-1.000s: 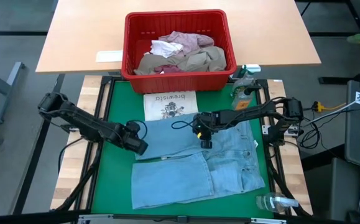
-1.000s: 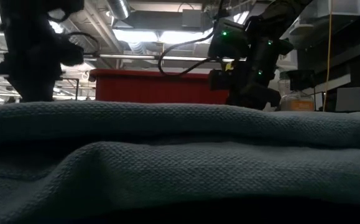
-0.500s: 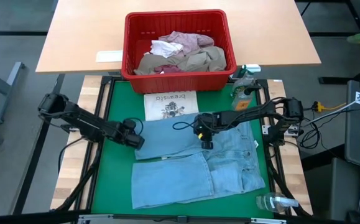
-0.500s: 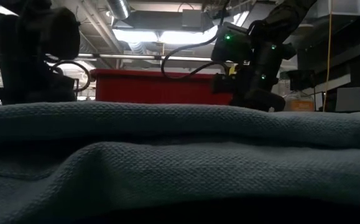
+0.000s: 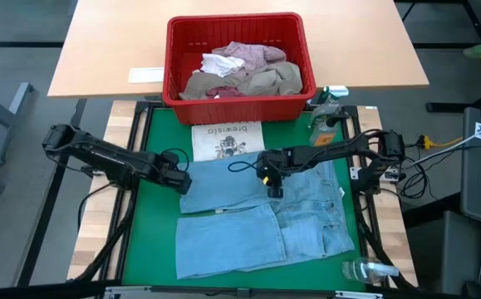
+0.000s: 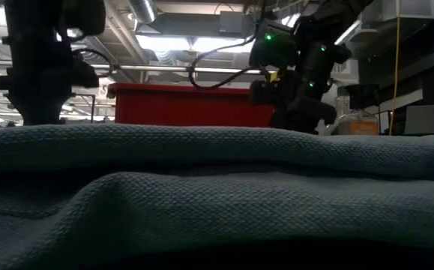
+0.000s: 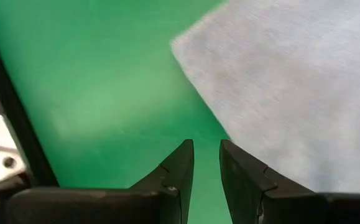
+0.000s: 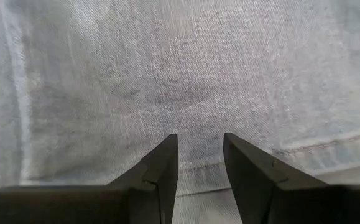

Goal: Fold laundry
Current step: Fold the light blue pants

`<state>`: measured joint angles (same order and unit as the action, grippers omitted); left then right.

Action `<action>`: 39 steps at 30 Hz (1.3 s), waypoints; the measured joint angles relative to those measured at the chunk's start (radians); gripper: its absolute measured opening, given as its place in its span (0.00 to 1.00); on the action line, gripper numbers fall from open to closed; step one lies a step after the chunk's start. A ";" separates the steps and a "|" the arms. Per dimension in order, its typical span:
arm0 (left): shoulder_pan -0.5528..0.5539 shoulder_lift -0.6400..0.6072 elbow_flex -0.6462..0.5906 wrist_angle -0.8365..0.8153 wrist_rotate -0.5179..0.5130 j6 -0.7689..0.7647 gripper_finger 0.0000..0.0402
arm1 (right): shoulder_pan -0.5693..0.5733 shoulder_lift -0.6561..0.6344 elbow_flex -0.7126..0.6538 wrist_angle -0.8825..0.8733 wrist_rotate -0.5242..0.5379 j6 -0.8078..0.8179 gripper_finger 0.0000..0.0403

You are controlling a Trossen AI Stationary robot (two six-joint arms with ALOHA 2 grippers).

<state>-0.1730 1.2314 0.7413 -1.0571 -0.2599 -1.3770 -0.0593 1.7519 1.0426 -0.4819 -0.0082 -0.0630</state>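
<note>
Light blue denim jeans (image 5: 257, 220) lie flat on the green mat (image 5: 153, 241), one leg folded across beside the other. My left gripper (image 5: 179, 183) hangs over bare mat just off the left edge of the far leg. The left wrist view shows its fingers (image 7: 206, 144) slightly open, with only green between them and the denim corner (image 7: 279, 87) beside them. My right gripper (image 5: 275, 189) points down over the middle of the jeans. It is open, and denim (image 8: 198, 74) shows between its fingers (image 8: 200, 138). More laundry, pink, white and khaki (image 5: 244, 71), lies in the basket.
A red basket (image 5: 300, 50) stands on the tan table beyond the mat. A printed sheet (image 5: 228, 139) lies between basket and jeans. A spray bottle (image 5: 327, 112) stands at the far right corner, and a clear bottle (image 5: 365, 270) lies at the near right. Bare mat runs along the left.
My left gripper has moved toward the table's far edge along the left side of the jeans, and slightly left, turning a little. The gap between its fingers stays the same. The jeans have not moved. My right gripper has kept still.
</note>
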 joint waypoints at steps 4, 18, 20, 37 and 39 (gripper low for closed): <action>0.000 -0.018 0.016 0.006 0.055 -0.001 0.18 | 0.000 0.000 0.049 -0.050 0.001 -0.048 0.32; 0.001 -0.019 0.016 0.033 0.106 0.044 0.18 | 0.000 -0.104 0.102 -0.175 0.068 -0.152 0.32; 0.001 -0.019 0.016 0.033 0.109 0.043 0.18 | 0.000 -0.131 0.102 -0.185 0.116 -0.152 0.32; 0.034 -0.018 0.014 0.037 0.045 0.049 0.22 | 0.000 -0.180 0.102 -0.227 0.148 -0.153 0.32; 0.043 -0.018 0.014 0.037 0.049 0.045 0.26 | 0.000 -0.180 0.102 -0.227 0.148 -0.153 0.32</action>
<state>-0.1302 1.2133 0.7555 -1.0203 -0.2106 -1.3321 -0.0593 1.5723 1.1450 -0.7094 0.1402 -0.2157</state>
